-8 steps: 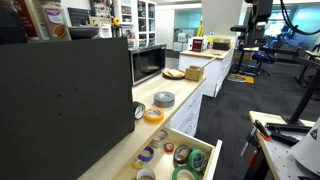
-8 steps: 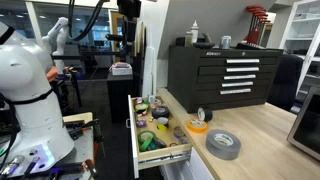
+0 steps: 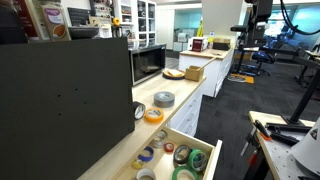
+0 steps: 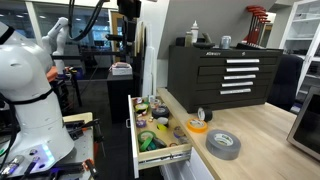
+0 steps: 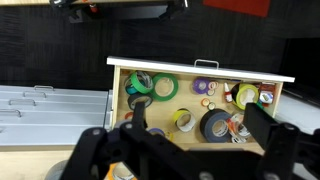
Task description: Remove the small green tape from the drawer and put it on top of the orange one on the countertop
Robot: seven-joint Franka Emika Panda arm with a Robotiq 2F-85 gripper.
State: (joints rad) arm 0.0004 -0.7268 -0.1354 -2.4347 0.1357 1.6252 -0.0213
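Observation:
In the wrist view I look straight down into the open drawer (image 5: 118,110), a light wood box with several tape rolls. The small green tape (image 5: 139,84) lies at its front left corner, touching the bigger green roll (image 5: 165,88). My gripper (image 5: 199,110) hangs well above the drawer, open and empty, its dark fingers framing a black roll (image 5: 214,125). The orange roll (image 3: 153,115) lies flat on the countertop (image 3: 185,85) next to the grey roll (image 3: 164,98). In an exterior view the orange roll (image 4: 197,127) sits just behind the drawer (image 4: 136,140).
A microwave (image 3: 148,63) stands further along the countertop. A black tool chest (image 4: 220,72) stands behind the rolls. A stack of closed grey drawers lies to the left of the drawer. A white robot (image 4: 25,80) stands on a table beside the drawer.

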